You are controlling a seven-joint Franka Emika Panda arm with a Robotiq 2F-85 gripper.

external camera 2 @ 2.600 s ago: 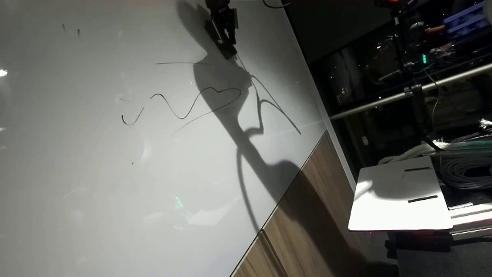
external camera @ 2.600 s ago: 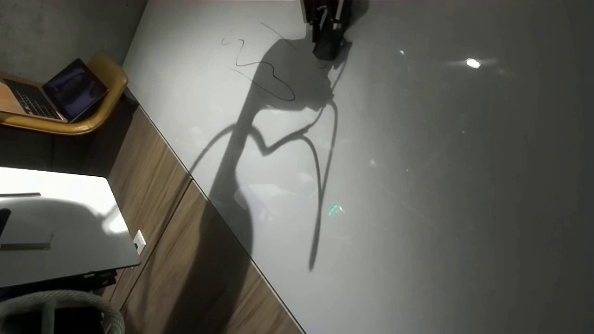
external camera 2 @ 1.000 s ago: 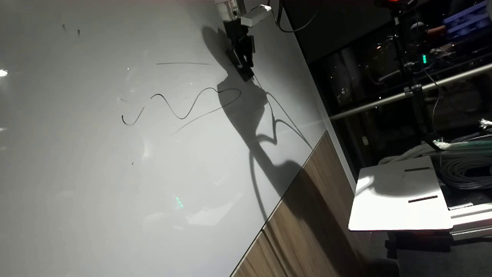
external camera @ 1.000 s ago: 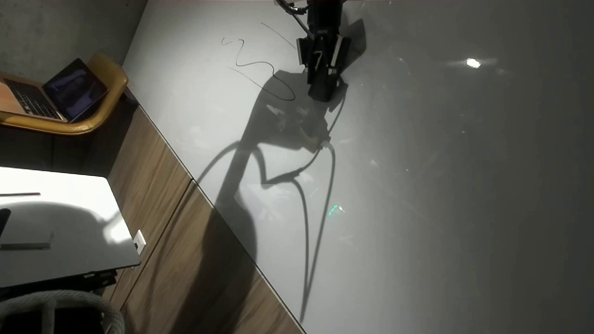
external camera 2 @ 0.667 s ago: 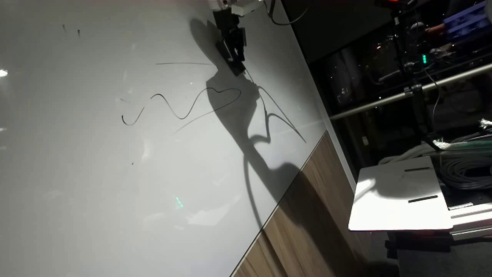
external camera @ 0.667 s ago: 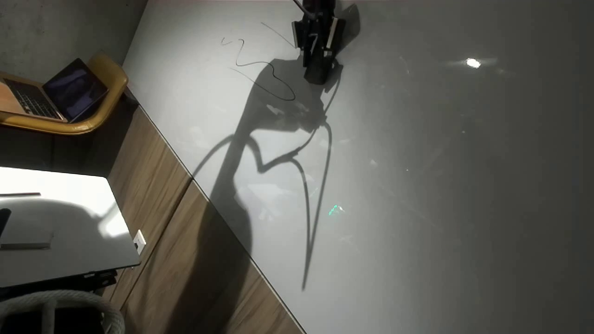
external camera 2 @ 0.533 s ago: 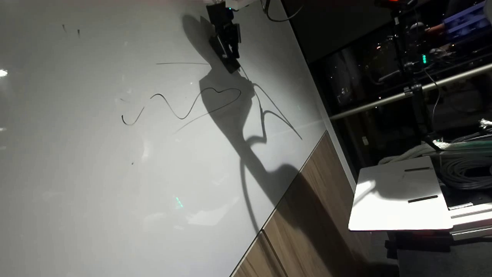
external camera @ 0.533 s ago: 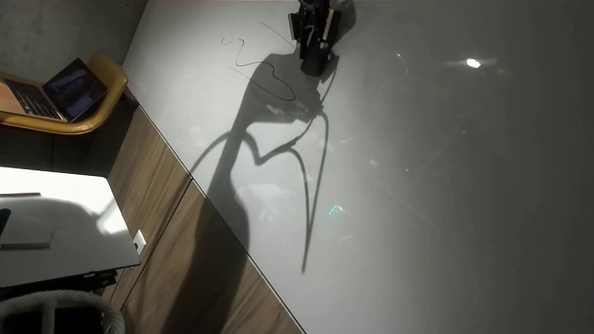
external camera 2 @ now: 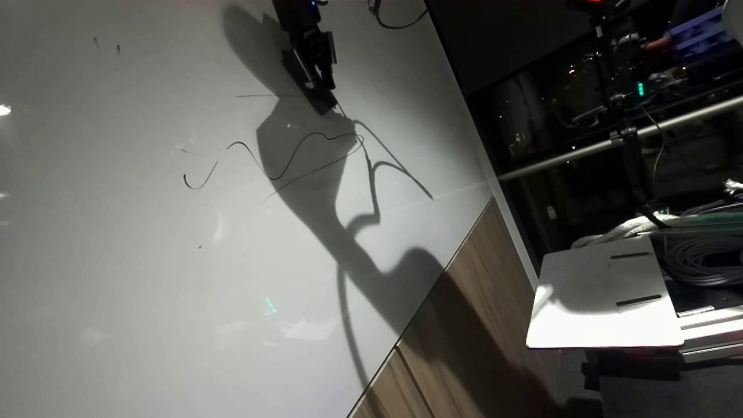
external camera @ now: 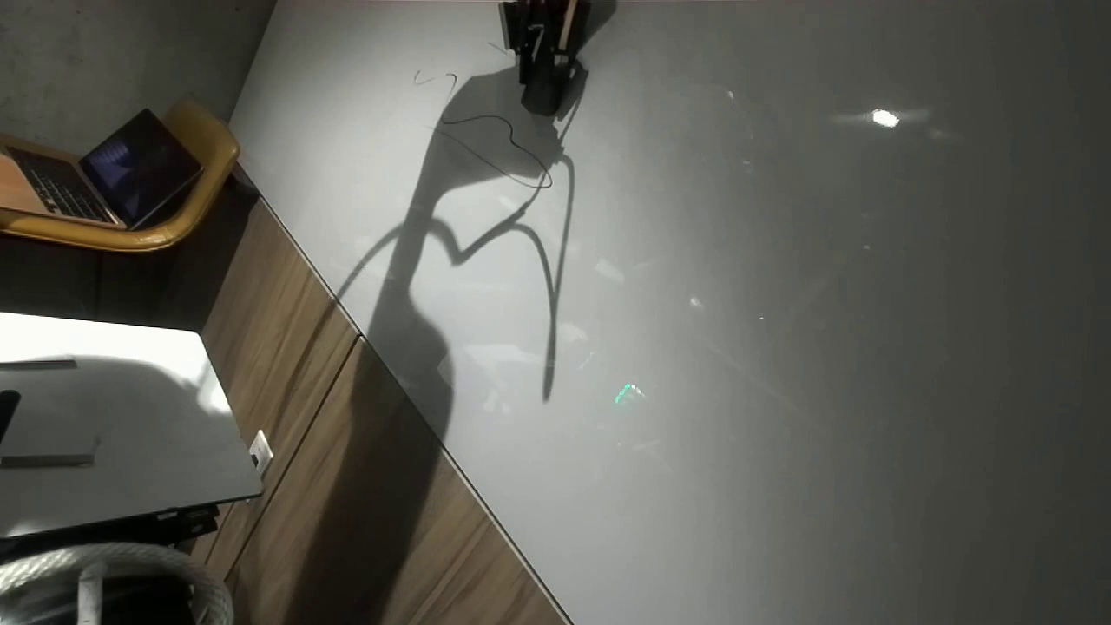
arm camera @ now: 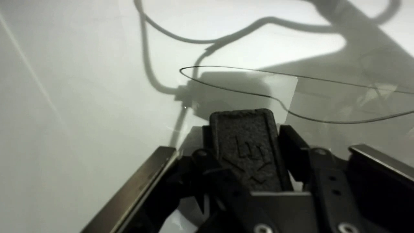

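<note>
Gripping: one black eraser block (arm camera: pixel 247 152), gripper (arm camera: pixel 245 139) clamped on its two sides, at a glossy white surface (external camera: pixel 825 434), contact unclear. Just beside: wavy black line (external camera 2: pixel 315 133), partly under arm shadow (external camera 2: pixel 313 206). Far left, in an exterior view: open laptop (external camera: pixel 143 169) on yellow chair (external camera: pixel 217 143).

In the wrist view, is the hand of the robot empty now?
No, the wrist view shows a dark rectangular block gripped between the two sides of the hand.
</note>
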